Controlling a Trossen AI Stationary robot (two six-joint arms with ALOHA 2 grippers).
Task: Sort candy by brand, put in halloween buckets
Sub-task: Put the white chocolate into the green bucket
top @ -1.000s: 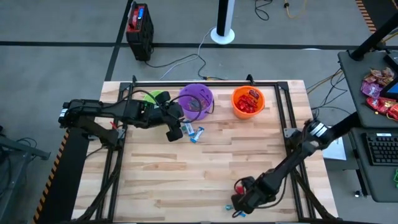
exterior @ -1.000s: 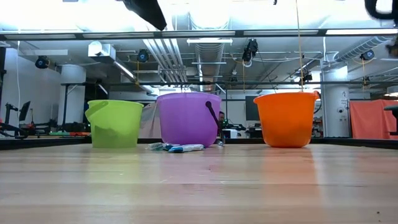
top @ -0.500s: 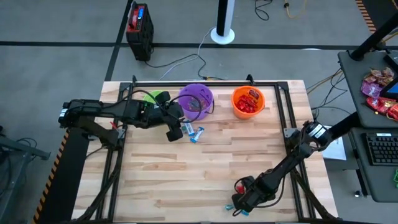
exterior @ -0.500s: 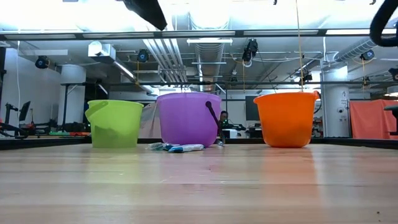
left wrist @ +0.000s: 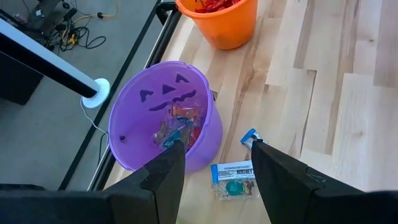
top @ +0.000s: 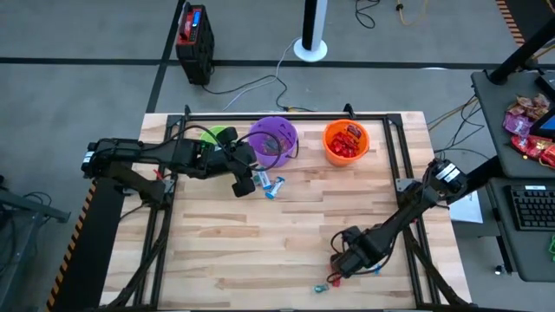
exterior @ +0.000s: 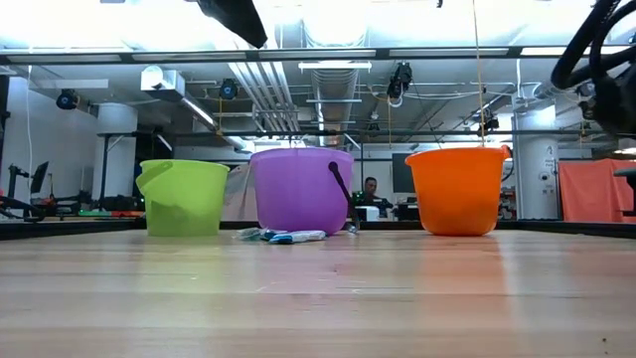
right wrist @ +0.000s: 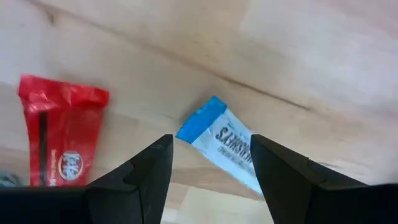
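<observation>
Nearest us, by the table's (top: 260, 234) front edge, our right gripper (top: 345, 260) hangs low w/ jaws open, holding nothing; under it lie a red candy (right wrist: 60, 143) and a blue-and-white candy (right wrist: 227, 146), side by side but apart. One more small candy sits almost at the front edge. Mid-table is bare wood, lots of room to move. Farther back, our left gripper (top: 243, 184) hovers w/ jaws open, empty, over blue-and-white wrappers (left wrist: 235, 177) lying just beside the purple bucket (top: 274, 140). Along the back edge: green bucket (exterior: 183, 197), purple w/ a few candies inside, orange bucket (top: 346, 142) w/ red ones, each standing apart from the next.
</observation>
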